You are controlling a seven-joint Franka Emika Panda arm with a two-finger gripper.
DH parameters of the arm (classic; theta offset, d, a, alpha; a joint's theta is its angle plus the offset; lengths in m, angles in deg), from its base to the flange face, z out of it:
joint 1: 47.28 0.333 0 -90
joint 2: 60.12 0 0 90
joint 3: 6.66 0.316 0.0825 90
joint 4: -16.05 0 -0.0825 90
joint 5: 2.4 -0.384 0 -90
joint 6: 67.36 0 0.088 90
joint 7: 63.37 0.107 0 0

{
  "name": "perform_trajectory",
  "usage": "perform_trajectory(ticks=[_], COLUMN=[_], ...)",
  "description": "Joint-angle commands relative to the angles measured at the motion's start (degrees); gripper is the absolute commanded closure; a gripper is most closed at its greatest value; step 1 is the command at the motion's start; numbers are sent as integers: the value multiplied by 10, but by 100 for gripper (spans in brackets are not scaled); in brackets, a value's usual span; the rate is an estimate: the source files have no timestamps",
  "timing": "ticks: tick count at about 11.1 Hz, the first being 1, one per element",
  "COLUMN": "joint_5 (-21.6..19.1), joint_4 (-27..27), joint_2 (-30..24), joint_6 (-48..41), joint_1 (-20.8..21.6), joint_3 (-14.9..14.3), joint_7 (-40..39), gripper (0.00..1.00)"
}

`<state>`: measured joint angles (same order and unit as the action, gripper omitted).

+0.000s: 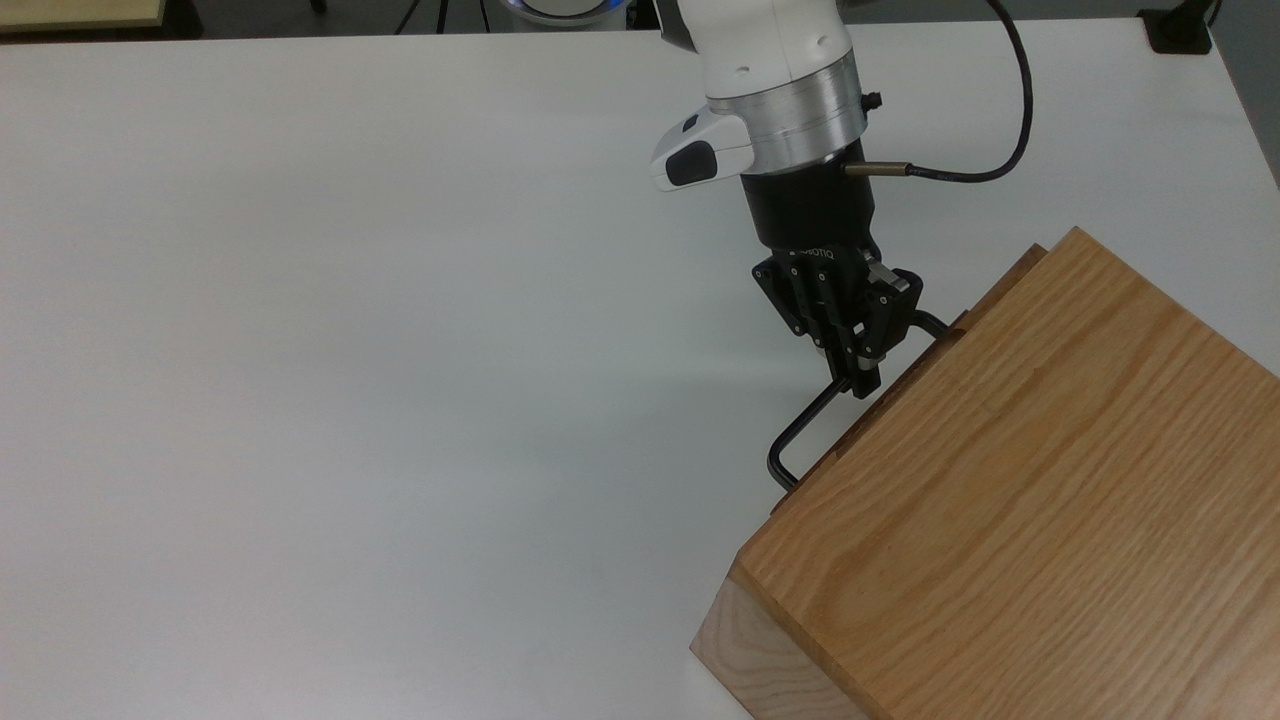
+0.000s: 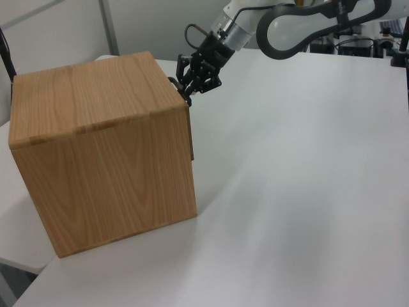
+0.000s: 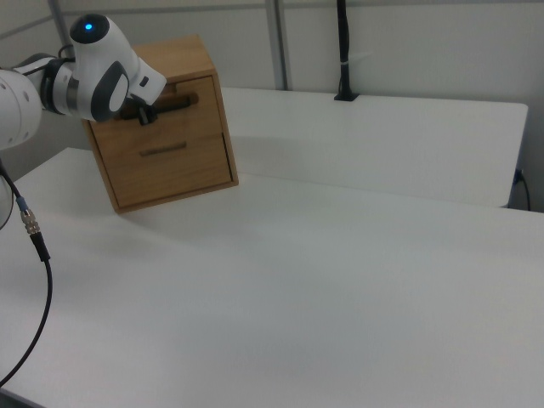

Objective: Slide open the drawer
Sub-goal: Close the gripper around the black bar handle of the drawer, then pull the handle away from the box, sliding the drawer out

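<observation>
The drawer is the upper one in an oak box (image 1: pixel 1050 480) at the top view's right. Its flat front (image 1: pixel 1008 274) stands slightly out from the casing. My gripper (image 1: pixel 858 380) is shut on the drawer's thin black U-shaped handle (image 1: pixel 800 430), near the handle's middle. In the left view the gripper (image 2: pixel 190 96) is at the box top's right edge, and the drawer front (image 2: pixel 192 137) shows as a narrow strip past the box edge. The right view shows the upper drawer front (image 3: pixel 204 93) and handle (image 3: pixel 180 100), with the arm's wrist (image 3: pixel 102 76) covering the gripper.
The box stands on a white table (image 1: pixel 350 350), turned at an angle. A black cable (image 1: pixel 1010 120) loops from the wrist. A second, lower drawer (image 3: pixel 174 161) is shut. A black post (image 3: pixel 344 51) rises at the table's far edge in the right view.
</observation>
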<state>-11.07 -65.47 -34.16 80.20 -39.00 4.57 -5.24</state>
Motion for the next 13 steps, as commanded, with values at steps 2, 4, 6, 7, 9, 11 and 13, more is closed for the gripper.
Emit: perform_trajectory(ticks=[2, 4, 6, 7, 9, 11, 13], joint_5=[0, -1, -1, -1, -1, 16, 29], joint_4=[-29, -53, -56, -57, -59, -59, -59], joint_2=[-47, -68, -84, -91, -100, -105, -114], joint_6=[-54, -76, -142, -178, -215, -242, -274], joint_1=[-20, -32, -42, -50, -59, -65, -74], joint_3=[-2, -2, -2, -2, -2, -2, -2], joint_7=[-5, -40, -76, -93, -124, -129, -131], gripper=[100, 100, 100, 100, 100, 100, 100])
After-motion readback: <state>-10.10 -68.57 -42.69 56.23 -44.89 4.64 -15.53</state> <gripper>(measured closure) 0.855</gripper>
